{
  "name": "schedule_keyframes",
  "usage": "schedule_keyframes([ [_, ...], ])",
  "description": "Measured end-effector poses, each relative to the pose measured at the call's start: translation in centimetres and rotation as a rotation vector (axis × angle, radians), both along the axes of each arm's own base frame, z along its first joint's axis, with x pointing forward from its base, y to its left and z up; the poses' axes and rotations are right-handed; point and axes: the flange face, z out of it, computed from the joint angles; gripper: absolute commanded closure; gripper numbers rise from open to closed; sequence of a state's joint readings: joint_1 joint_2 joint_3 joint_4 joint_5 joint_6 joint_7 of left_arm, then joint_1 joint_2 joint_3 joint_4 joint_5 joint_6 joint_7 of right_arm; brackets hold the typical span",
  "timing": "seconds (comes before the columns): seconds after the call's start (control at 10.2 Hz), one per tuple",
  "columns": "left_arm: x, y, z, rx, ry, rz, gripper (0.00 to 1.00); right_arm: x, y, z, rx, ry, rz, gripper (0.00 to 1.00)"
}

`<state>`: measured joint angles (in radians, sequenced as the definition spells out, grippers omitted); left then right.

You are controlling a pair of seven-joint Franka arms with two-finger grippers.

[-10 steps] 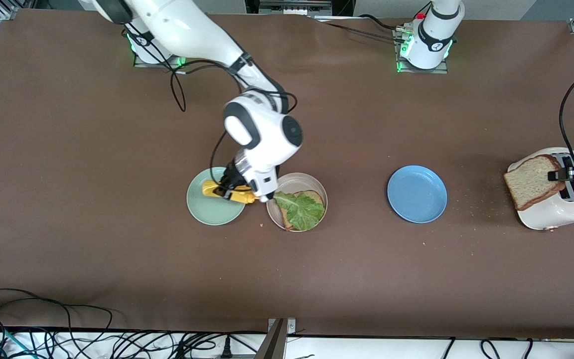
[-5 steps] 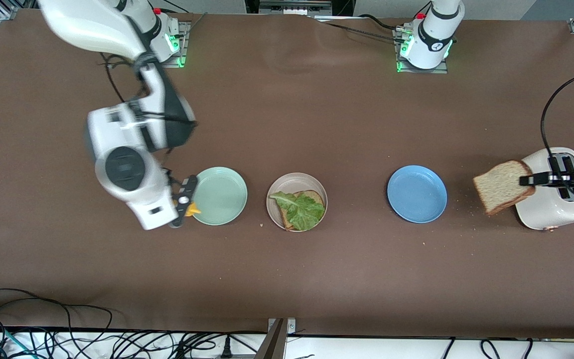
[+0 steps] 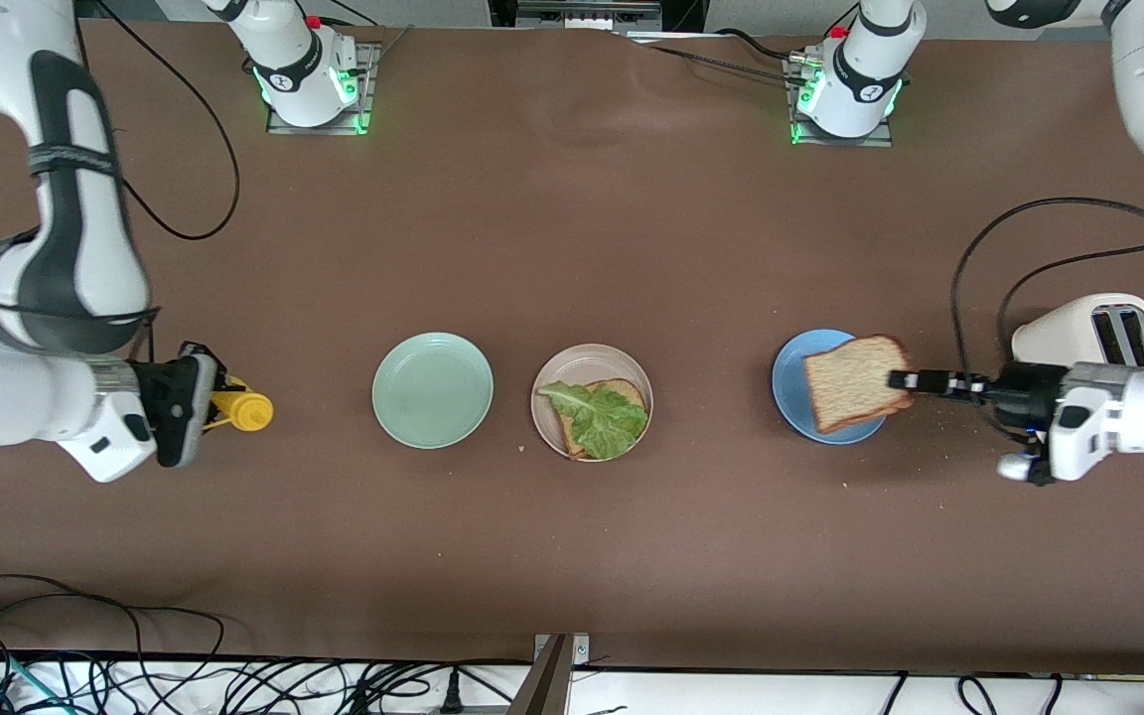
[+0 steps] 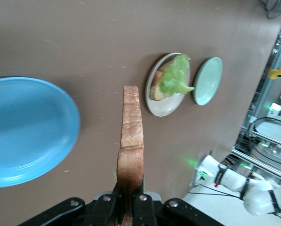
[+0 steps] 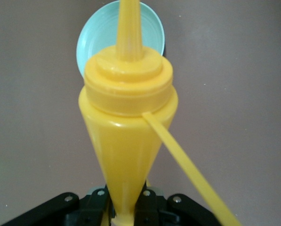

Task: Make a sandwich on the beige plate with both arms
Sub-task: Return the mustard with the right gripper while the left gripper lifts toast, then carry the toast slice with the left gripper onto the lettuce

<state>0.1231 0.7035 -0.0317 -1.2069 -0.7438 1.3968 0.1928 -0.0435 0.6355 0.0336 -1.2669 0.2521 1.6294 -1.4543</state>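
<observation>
My left arm reaches in from its end of the desk, forearm lying level; its left hand (image 3: 898, 378) is clamped tight, fingers (image 4: 139, 201) pinching. My right arm drops steeply at its own end, wrist bent sideways; its right hand (image 3: 219, 402) points mostly down at the desk, closed, fingers (image 5: 147, 197) gripping.

You can't see most of the bottom bread slice (image 3: 615, 395); the lettuce leaf (image 3: 600, 417) covers it. The toaster (image 3: 1088, 333) is half hidden by the left arm, and the held slice (image 3: 855, 382) masks part of the blue plate (image 3: 790, 382).
</observation>
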Motion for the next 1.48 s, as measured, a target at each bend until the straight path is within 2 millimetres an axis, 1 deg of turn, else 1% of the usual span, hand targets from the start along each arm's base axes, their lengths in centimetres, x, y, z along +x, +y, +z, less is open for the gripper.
schedule_keyframes([
  [0.1,0.3,-2.1,-0.7,-0.048,0.015,0.006,1.0,-0.5,-2.1,-1.5,0.08,-0.002,0.05,1.0],
  [0.2,0.5,-3.4,-1.4,-0.08,0.019,0.013,1.0,-1.3,-4.1,-3.1,0.172,-0.007,0.086,1.0],
  [0.3,0.9,-4.6,-2.1,-0.113,0.02,0.029,1.0,-2.5,-6.9,-5.3,0.272,-0.011,0.096,1.0],
  [0.39,1.4,-5.9,-3.1,-0.14,0.012,0.06,1.0,-4.0,-10.1,-7.4,0.351,-0.02,0.104,1.0],
  [0.49,1.8,-7.4,-4.3,-0.149,-0.004,0.098,1.0,-5.6,-12.7,-9.3,0.419,-0.042,0.133,1.0],
  [0.59,1.9,-9.0,-5.2,-0.151,-0.028,0.133,1.0,-7.0,-14.2,-11.1,0.495,-0.074,0.159,1.0],
  [0.69,1.6,-10.6,-6.0,-0.154,-0.055,0.174,1.0,-8.6,-15.1,-12.9,0.571,-0.109,0.171,1.0],
  [0.79,0.7,-12.4,-6.6,-0.165,-0.077,0.235,1.0,-10.4,-15.9,-14.9,0.628,-0.127,0.169,1.0],
  [0.98,-1.5,-15.2,-7.1,-0.222,-0.062,0.301,1.0,-13.0,-17.7,-17.3,0.674,-0.133,0.153,1.0],
  [1.08,-2.5,-16.0,-7.2,-0.244,-0.067,0.311,1.0,-13.8,-18.5,-18.2,0.689,-0.138,0.151,1.0],
  [1.18,-3.5,-16.9,-7.5,-0.27,-0.094,0.322,1.0,-14.3,-19.1,-19.3,0.701,-0.146,0.156,1.0],
  [1.28,-4.9,-18.1,-8.3,-0.294,-0.125,0.337,1.0,-14.6,-19.3,-20.3,0.705,-0.153,0.162,1.0],
  [1.48,-7.6,-21.5,-9.8,-0.31,-0.149,0.373,1.0,-14.7,-19.2,-21.6,0.707,-0.151,0.162,1.0],
])
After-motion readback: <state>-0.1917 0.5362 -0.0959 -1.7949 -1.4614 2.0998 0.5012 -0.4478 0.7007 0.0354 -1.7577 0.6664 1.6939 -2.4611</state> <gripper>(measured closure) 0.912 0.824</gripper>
